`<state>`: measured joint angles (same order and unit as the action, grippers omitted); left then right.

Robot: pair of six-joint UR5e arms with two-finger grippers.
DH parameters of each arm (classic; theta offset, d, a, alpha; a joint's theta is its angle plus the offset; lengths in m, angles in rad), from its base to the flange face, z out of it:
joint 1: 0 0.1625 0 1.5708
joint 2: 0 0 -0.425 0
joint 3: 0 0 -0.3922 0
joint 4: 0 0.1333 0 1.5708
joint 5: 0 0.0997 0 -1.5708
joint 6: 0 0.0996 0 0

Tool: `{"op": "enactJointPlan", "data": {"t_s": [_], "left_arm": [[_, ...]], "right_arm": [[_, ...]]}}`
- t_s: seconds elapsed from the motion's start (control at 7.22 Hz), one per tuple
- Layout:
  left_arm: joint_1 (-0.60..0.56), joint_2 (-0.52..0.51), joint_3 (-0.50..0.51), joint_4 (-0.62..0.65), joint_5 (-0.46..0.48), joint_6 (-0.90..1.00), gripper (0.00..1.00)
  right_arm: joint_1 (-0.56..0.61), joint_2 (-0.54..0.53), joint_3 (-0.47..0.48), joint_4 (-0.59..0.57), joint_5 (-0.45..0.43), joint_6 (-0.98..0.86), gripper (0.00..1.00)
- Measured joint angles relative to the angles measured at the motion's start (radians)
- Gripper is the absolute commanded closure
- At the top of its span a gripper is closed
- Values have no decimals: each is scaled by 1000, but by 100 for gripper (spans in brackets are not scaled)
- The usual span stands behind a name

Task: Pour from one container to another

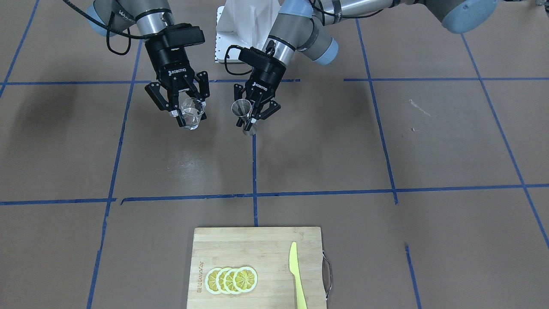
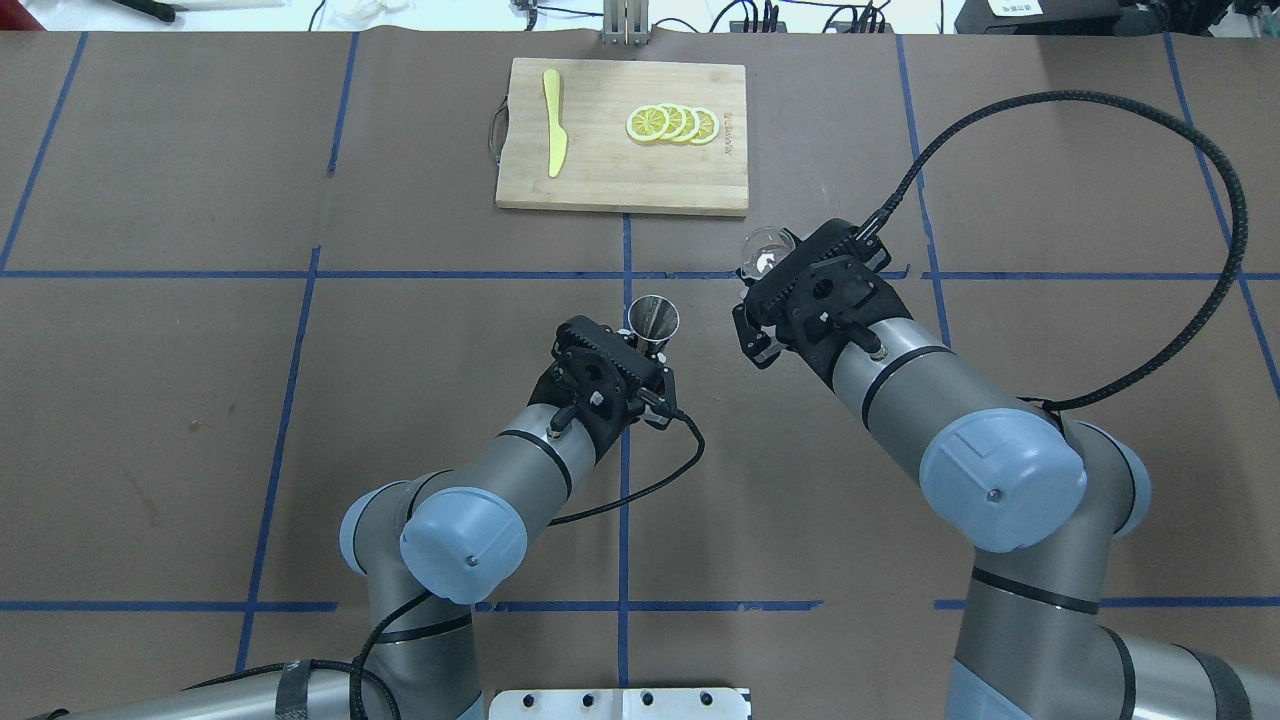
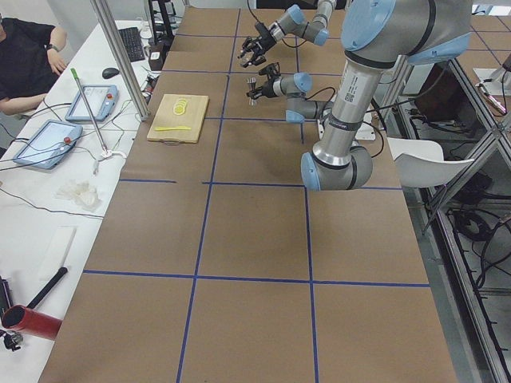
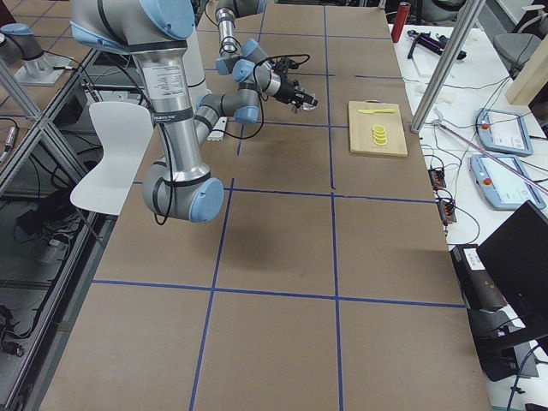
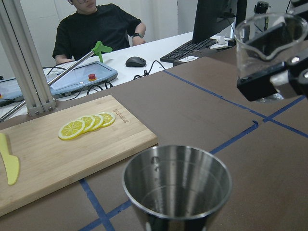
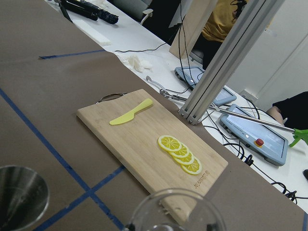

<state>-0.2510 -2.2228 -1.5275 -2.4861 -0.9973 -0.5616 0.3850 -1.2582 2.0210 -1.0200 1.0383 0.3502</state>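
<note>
My right gripper (image 1: 189,115) is shut on the small clear glass cup (image 1: 192,113), holding it off the table and roughly upright. My left gripper (image 1: 250,116) is shut on the waist of the metal jigger (image 1: 242,110), whose open cone faces up. The two are apart, side by side. In the overhead view the jigger (image 2: 652,320) sits near the centre line and the cup (image 2: 765,250) is further right and forward. The left wrist view shows the jigger's empty mouth (image 5: 177,182) with the cup (image 5: 268,41) higher at the upper right. I cannot tell whether the cup holds liquid.
A wooden cutting board (image 1: 257,244) lies at the table's far side from the robot, with lemon slices (image 1: 231,280) and a yellow plastic knife (image 1: 297,274) on it. Blue tape lines cross the brown table. An operator (image 5: 98,29) sits beyond the table edge.
</note>
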Motion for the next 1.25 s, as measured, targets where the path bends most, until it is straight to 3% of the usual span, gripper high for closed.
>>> {"op": "enactJointPlan", "data": {"t_s": [0.83, 1.25], "left_arm": [[-1, -58, 51, 1, -17, 31, 100], [-1, -66, 52, 0, -17, 42, 100]], "right_arm": [[-3, 42, 22, -92, -53, -236, 100], [-6, 89, 22, -198, -80, -351, 100]]}}
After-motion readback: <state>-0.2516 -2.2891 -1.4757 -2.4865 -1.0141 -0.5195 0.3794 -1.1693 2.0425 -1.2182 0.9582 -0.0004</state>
